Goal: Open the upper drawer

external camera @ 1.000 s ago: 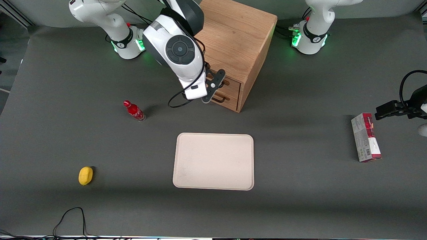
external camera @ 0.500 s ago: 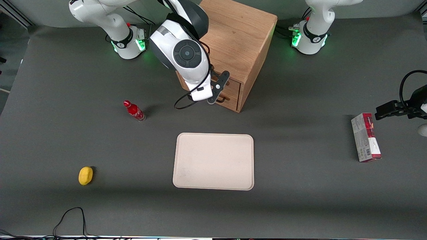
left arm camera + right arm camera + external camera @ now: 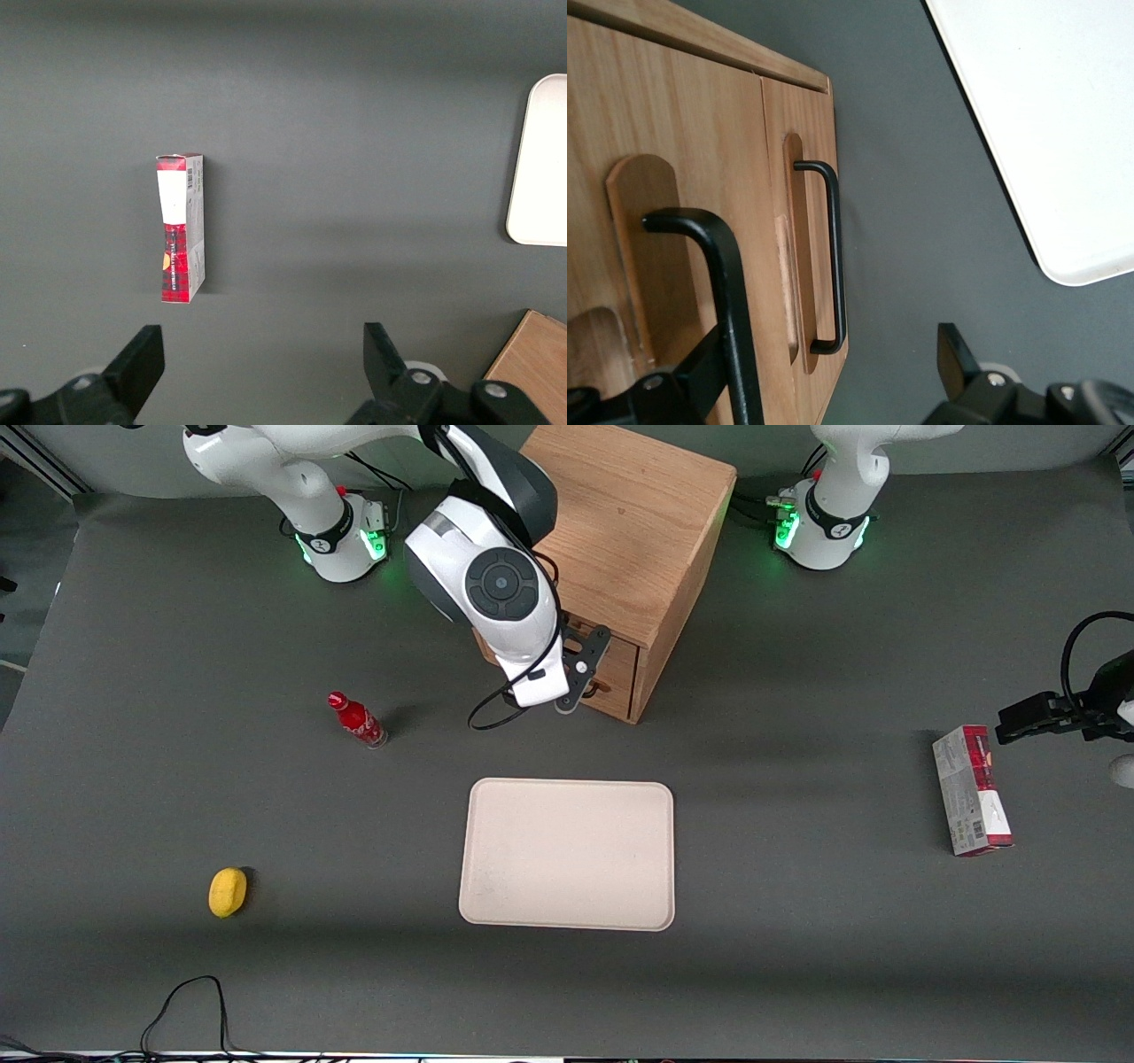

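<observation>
Your gripper (image 3: 574,691) has its jaws spread wide apart and holding nothing. It hangs close in front of the wooden cabinet (image 3: 629,522), at drawer height. In the right wrist view the gripper (image 3: 833,341) shows one finger (image 3: 700,376) against the upper drawer (image 3: 682,106), with the black bar handle (image 3: 731,283) of that drawer just beside it. Whether finger and bar touch cannot be told.

The upper drawer (image 3: 622,657) is shut, its front flush with the lower drawer (image 3: 815,133) beneath it.

Compared with a second ago, you have carried the gripper along the cabinet front toward the parked arm's end and a little nearer the front camera. The drawer has not shifted.

Other items, none moved:
- The yellow lemon (image 3: 228,892) lies toward the working arm's end, near the front camera.
- The red bottle (image 3: 356,721) stands on the table (image 3: 797,957), farther from the camera than the lemon.
- The cream tray (image 3: 567,855) lies nearer the camera than the cabinet, well apart from it.
- The red and white box (image 3: 972,790) lies toward the parked arm's end.
</observation>
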